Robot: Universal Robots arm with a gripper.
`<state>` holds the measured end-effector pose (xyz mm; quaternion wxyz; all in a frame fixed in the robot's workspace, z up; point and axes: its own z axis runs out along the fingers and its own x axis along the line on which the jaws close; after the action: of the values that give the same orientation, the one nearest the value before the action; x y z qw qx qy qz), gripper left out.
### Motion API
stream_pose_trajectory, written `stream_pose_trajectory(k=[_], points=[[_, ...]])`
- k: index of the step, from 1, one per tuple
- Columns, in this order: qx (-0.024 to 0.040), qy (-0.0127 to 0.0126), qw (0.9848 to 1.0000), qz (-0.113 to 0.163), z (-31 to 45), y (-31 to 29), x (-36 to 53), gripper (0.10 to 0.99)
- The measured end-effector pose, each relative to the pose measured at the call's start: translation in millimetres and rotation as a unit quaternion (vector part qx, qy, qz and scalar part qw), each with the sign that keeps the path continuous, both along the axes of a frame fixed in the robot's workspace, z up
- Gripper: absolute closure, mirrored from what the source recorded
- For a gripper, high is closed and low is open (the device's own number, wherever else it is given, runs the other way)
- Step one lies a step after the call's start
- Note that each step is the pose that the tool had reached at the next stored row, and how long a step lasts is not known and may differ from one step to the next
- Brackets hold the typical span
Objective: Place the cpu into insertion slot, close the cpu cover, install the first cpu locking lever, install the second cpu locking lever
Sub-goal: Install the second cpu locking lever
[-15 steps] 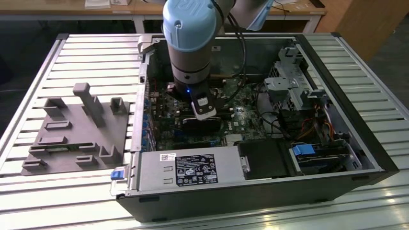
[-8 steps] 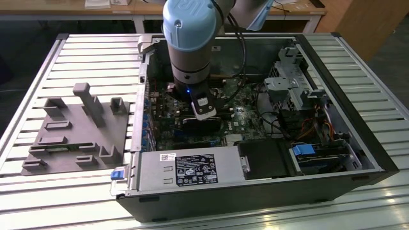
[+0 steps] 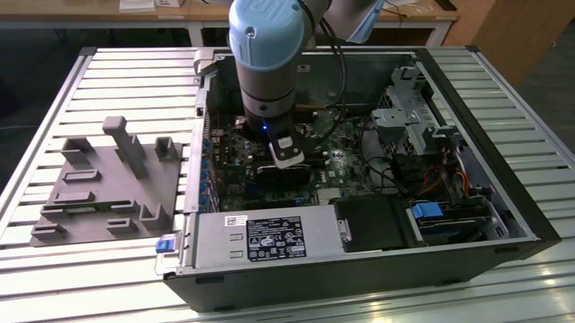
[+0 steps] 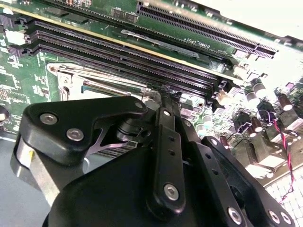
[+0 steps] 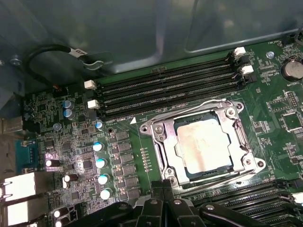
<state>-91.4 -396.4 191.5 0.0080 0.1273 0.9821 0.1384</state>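
1. One cpu is counted in the first wrist view, seated in one insertion slot under one cpu cover.
2. Four long memory slots are counted beside the socket in the first wrist view.
3. Five blue-topped capacitors are counted in a line near the socket.
4. One open computer case is counted on one slatted bench.
5. One grey fixture is counted beside the case.

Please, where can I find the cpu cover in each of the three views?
Exterior view: I cannot make it out under the arm.
First wrist view: cpu cover frames the cpu.
Second wrist view: its edge lies beyond the gripper.
Shared landmark: memory slots.
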Motion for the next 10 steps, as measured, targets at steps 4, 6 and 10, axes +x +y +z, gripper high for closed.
stream_pose_trajectory(k=[4,6,10], points=[[0.0001,0.0000,1.0000,0.000,6.4,0.0,0.0,0.984],[0.0000,0.0000,1.0000,0.000,11.5,0.0,0.0,0.984],[0.0000,0.0001,1.0000,0.000,22.8,0.1,0.0,0.984]])
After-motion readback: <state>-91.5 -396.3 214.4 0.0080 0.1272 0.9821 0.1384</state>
